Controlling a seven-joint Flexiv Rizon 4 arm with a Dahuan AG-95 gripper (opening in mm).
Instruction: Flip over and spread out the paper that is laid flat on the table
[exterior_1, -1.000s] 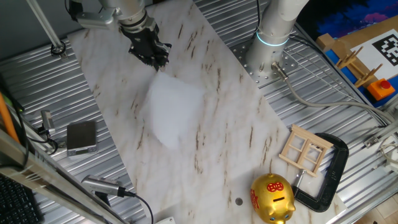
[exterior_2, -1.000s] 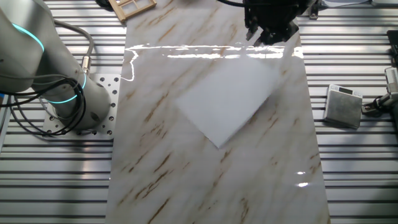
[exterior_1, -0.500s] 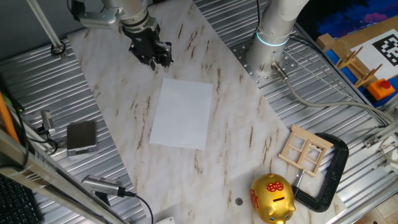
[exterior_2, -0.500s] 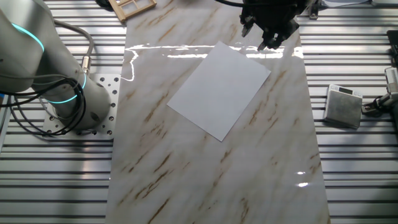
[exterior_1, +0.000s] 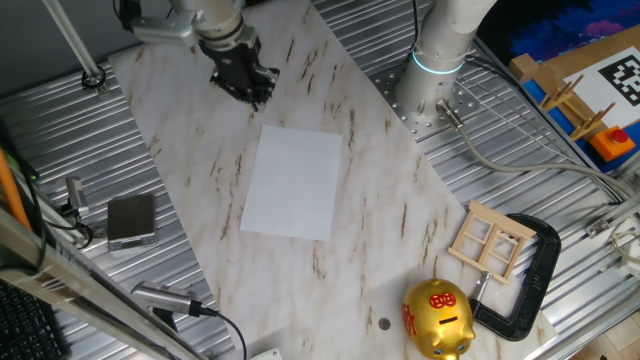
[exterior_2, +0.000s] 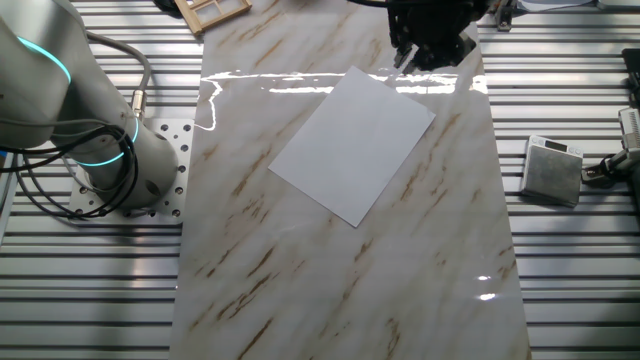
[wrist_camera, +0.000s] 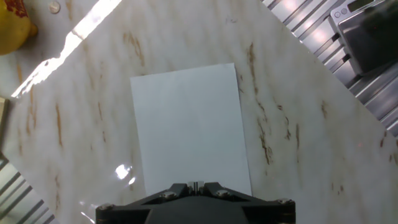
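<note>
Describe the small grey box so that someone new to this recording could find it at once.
Start from the marble table with the white paper lying flat on it. Beside the table's long edge, on the ribbed metal surface, sits the small grey square box. It is flat-topped and dull grey with a pale rim, unlike the gold piggy bank at the far end.

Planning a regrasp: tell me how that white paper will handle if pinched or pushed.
The paper looks very thin, so probably floppy and light. It lies flush on the glossy table, so a push likely slides it, and its edges may be hard to pinch.
</note>
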